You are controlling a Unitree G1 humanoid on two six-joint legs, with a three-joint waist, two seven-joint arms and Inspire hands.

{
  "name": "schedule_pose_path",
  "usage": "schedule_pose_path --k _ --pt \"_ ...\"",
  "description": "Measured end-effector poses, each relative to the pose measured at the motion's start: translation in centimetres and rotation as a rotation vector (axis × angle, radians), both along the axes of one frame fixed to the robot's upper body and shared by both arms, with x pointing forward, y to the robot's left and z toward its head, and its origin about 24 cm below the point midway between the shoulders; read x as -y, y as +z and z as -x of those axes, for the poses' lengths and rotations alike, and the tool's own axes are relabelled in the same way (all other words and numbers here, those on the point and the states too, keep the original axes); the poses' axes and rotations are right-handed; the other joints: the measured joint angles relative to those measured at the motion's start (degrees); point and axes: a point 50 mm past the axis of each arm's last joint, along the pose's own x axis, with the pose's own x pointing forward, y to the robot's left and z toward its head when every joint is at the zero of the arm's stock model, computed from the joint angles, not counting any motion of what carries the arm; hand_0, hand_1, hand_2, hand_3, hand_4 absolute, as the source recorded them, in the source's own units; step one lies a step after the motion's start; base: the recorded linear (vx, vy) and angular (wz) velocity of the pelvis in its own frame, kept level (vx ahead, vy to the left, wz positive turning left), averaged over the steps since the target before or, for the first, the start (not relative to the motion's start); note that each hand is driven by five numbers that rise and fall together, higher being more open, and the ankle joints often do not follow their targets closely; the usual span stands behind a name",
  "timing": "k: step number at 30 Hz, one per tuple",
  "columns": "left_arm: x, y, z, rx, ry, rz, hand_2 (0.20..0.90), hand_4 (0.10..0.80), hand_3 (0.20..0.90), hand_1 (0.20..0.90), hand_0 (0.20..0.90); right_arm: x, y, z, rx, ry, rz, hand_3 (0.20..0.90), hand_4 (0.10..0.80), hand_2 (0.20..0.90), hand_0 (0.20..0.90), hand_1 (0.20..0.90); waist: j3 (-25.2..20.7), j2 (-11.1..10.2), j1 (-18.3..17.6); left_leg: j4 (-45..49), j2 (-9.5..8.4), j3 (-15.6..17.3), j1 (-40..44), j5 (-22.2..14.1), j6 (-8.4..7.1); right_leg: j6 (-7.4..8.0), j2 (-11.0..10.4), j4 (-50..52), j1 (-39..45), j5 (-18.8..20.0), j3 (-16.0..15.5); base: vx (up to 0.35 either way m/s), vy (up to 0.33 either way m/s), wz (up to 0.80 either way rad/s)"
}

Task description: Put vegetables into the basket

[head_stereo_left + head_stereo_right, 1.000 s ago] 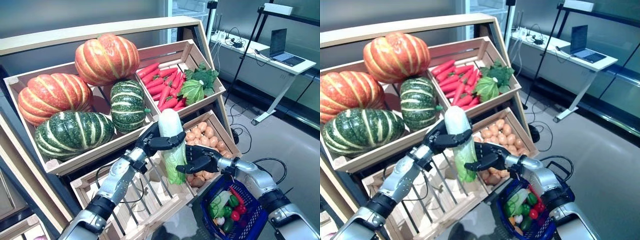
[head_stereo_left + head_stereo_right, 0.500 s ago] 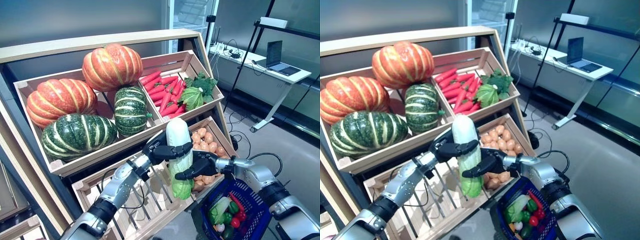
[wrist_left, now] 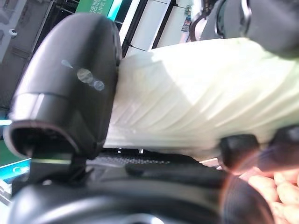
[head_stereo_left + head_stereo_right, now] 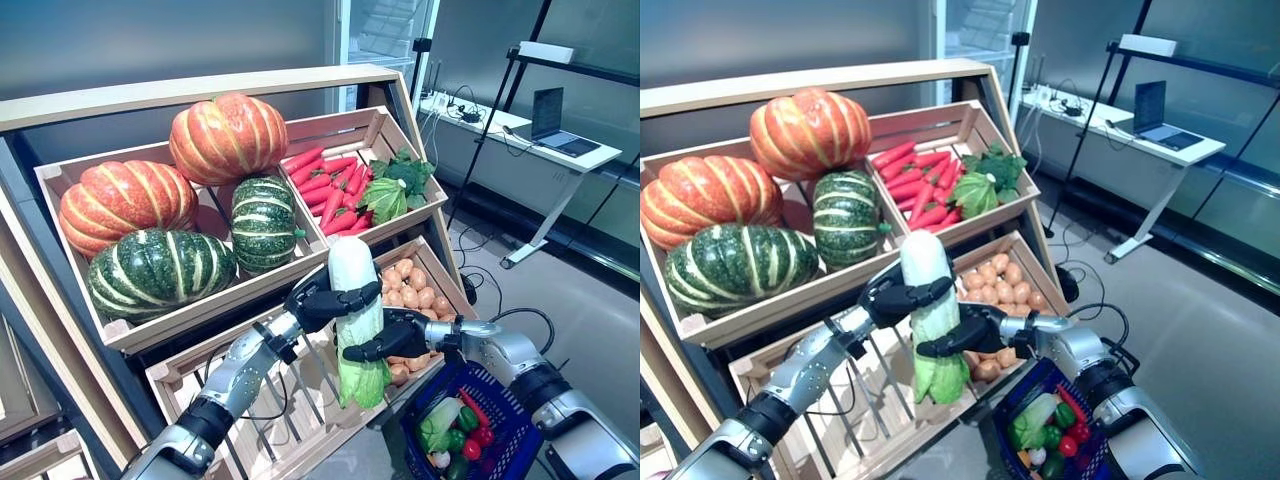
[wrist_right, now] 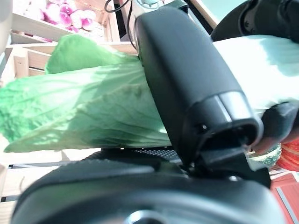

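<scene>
Both hands hold one cabbage upright in front of a wooden produce stand.

The wooden stand [image 4: 200,90] fills the scene, its upper crates bearing orange pumpkins [image 4: 228,136], striped green squashes [image 4: 160,272], red carrots [image 4: 322,185] and leafy greens [image 4: 395,185], with a crate of potatoes [image 4: 415,290] lower down; behind stands a white desk [image 4: 530,135] with a laptop [image 4: 560,115] on a grey floor [image 4: 590,300]. The napa cabbage [image 4: 355,315] hangs pale end up, leaves down, before the lower crates. The left hand [image 4: 325,298] is curled round its white upper part; the right hand [image 4: 385,340] is wrapped round it just beneath. The blue basket [image 4: 505,445], already holding vegetables, sits low to the right, below the right forearm.
</scene>
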Motion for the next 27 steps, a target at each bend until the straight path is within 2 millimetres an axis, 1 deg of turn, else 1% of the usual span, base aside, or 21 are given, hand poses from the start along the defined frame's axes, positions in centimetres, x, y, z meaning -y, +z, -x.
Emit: schedule_pose_path --k 1,2,5,9,12,14,16,17,18,19,22,25,27 --pt "-0.1 0.0 0.0 0.001 0.001 -0.003 0.749 0.700 0.749 0.749 0.749 0.0 0.0 0.0 0.000 -0.001 0.000 0.300 0.400 0.300 0.300 0.300 -0.01 0.01 -0.15 0.00 0.00 0.05 0.00 0.00 0.00 0.00 0.00 0.00 -0.05 0.00 0.06 0.000 0.000 0.00" --pt "-0.1 0.0 0.0 0.002 0.001 -0.005 0.900 0.800 0.900 0.900 0.900 0.0 0.0 0.0 -0.001 -0.003 0.000 0.300 0.400 0.300 0.300 0.300 -0.01 0.02 -0.30 0.00 0.01 0.09 0.00 -0.01 0.00 0.00 0.01 0.00 -0.06 0.00 0.10 0.000 0.000 0.00" --pt "-0.4 0.0 0.0 0.007 -0.001 -0.026 0.900 0.800 0.900 0.900 0.900 0.2 -0.2 0.1 0.000 -0.015 0.005 0.300 0.400 0.300 0.300 0.300 -0.02 0.03 -0.85 0.00 0.01 0.25 0.02 -0.04 0.03 0.00 0.01 0.00 -0.16 0.00 0.28 0.000 -0.001 -0.02" --pt "-0.5 -0.1 0.0 0.019 -0.011 -0.084 0.900 0.800 0.900 0.900 0.900 0.7 -1.1 0.7 -0.025 -0.053 -0.011 0.300 0.400 0.300 0.300 0.300 -0.01 0.04 -1.19 0.00 0.12 0.97 0.42 -0.22 0.10 0.00 0.10 0.00 -0.33 0.00 1.05 0.001 -0.008 -0.10" --pt "-0.8 -0.2 0.1 0.035 -0.017 -0.154 0.900 0.800 0.900 0.900 0.900 2.1 -2.2 1.4 -0.074 -0.146 -0.040 0.300 0.400 0.300 0.300 0.300 -0.01 0.04 -1.30 0.00 0.23 1.86 0.62 -0.41 0.00 0.00 0.15 0.00 -0.61 0.00 1.71 -0.013 -0.018 -0.12" --pt "-1.5 -0.5 0.3 0.037 -0.013 -0.204 0.900 0.800 0.900 0.900 0.900 3.8 -2.9 1.9 -0.077 -0.246 -0.038 0.300 0.400 0.300 0.300 0.300 0.00 0.04 -1.24 0.00 0.28 2.43 0.63 -0.54 -0.05 -0.05 0.21 0.00 -1.17 0.05 2.49 -0.028 -0.016 -0.17" --pt "-3.0 -0.9 0.6 0.020 0.022 -0.229 0.900 0.800 0.900 0.900 0.900 6.7 -3.8 2.4 -0.094 -0.430 -0.011 0.300 0.400 0.300 0.300 0.300 0.04 0.04 -1.71 0.00 0.28 3.30 0.76 -0.74 -0.08 -0.04 0.20 -0.01 -1.50 0.09 3.12 -0.012 -0.014 -0.16" --pt "-3.4 -1.0 0.6 0.014 0.034 -0.230 0.900 0.800 0.900 0.900 0.900 7.4 -4.0 2.5 -0.099 -0.472 0.003 0.300 0.400 0.300 0.300 0.300 0.05 0.04 -1.87 0.00 0.26 3.41 0.80 -0.77 -0.09 -0.03 0.20 -0.01 -1.56 0.10 3.24 -0.005 -0.011 -0.11" --pt "-4.3 -1.3 0.7 -0.003 0.066 -0.227 0.900 0.800 0.900 0.900 0.900 9.6 -4.5 2.9 -0.110 -0.582 0.024 0.300 0.400 0.300 0.300 0.300 0.09 0.02 -2.03 0.00 0.28 3.64 0.81 -0.84 -0.13 -0.02 0.21 -0.01 -1.70 0.10 3.50 -0.003 -0.010 -0.13" --pt "-5.3 -1.7 0.9 -0.021 0.108 -0.224 0.900 0.800 0.900 0.900 0.900 11.2 -4.7 3.3 -0.112 -0.668 0.045 0.300 0.400 0.300 0.300 0.300 0.37 0.05 -2.34 0.00 0.29 3.87 1.01 -0.93 -0.20 -0.02 0.27 -0.01 -1.81 0.12 3.91 -0.003 -0.012 -0.16" --pt "-7.8 -3.1 1.6 -0.093 0.204 -0.236 0.900 0.800 0.900 0.900 0.900 15.2 -5.1 4.5 -0.122 -0.894 0.103 0.300 0.400 0.300 0.300 0.300 1.04 0.15 -3.03 0.00 0.35 5.13 1.54 -1.21 -0.27 -0.05 0.36 -0.01 -2.15 0.26 5.16 -0.001 -0.013 -0.23" --pt "-8.6 -4.4 2.2 -0.147 0.227 -0.292 0.900 0.800 0.900 0.900 0.900 18.0 -5.4 5.7 -0.136 -1.069 0.148 0.300 0.400 0.300 0.300 0.300 2.12 0.28 -3.96 0.00 0.36 5.85 2.26 -1.54 -0.34 -0.02 0.42 -0.02 -2.16 0.32 6.08 0.014 -0.025 -0.18" --pt "-8.7 -4.9 2.4 -0.161 0.228 -0.323 0.900 0.800 0.900 0.900 0.900 19.3 -6.0 6.7 -0.159 -1.167 0.172 0.300 0.400 0.300 0.300 0.300 2.82 0.37 -4.04 0.00 0.41 6.59 2.72 -1.72 -0.42 -0.04 0.49 -0.01 -2.18 0.33 6.55 0.035 -0.041 -0.17"
